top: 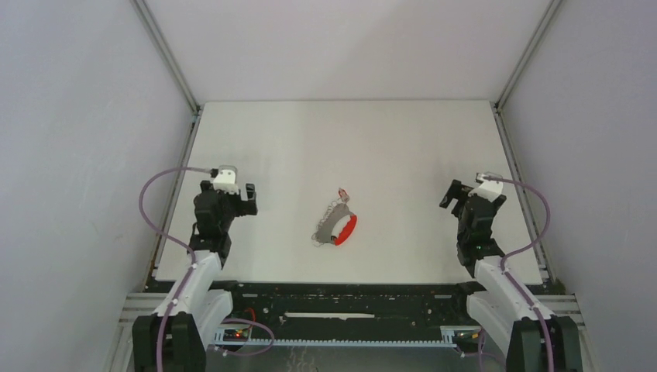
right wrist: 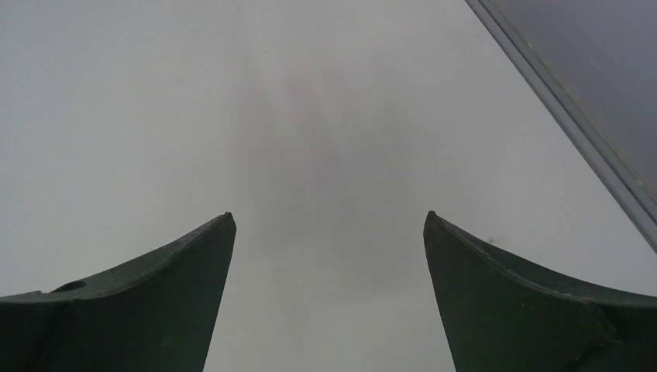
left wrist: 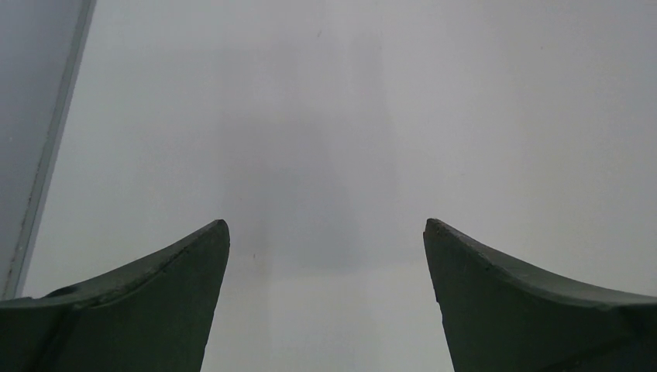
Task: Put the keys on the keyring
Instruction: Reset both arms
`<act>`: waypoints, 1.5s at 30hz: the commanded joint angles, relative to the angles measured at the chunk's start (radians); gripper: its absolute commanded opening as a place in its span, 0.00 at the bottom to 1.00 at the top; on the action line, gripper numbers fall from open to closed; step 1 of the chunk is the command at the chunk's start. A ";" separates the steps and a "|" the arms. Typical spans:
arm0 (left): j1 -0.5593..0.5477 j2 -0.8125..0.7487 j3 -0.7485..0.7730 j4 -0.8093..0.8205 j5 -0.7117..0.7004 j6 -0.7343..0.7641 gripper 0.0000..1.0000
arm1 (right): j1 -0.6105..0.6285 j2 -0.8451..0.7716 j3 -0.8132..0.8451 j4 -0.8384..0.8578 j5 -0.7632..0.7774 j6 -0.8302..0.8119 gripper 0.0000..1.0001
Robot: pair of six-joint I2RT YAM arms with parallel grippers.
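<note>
— Keys, the tiny flat silvery metal ones (top: 326, 225): where do they lie?
— In a loose bunch on the white table (top: 403, 155), midway between its side edges and closer to its near edge, touching the bright red curved strap (top: 346, 230). The thin metal keyring is too small to make out.
— And the arms?
— Both the left gripper (left wrist: 326, 226) and the right gripper (right wrist: 329, 217) have their jaws spread wide, holding nothing, near the table's left and right edges.
</note>
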 commanded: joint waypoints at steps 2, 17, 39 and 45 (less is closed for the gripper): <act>0.009 -0.009 -0.216 0.593 -0.001 -0.060 1.00 | -0.084 0.138 -0.086 0.422 -0.045 -0.004 1.00; 0.012 0.432 -0.370 1.336 -0.076 -0.059 1.00 | -0.046 0.522 -0.166 0.949 -0.170 -0.104 1.00; 0.015 0.401 -0.177 0.951 -0.135 -0.083 1.00 | -0.138 0.540 -0.033 0.713 -0.304 -0.067 1.00; 0.016 0.405 -0.169 0.946 -0.136 -0.081 1.00 | -0.137 0.540 -0.034 0.714 -0.304 -0.067 1.00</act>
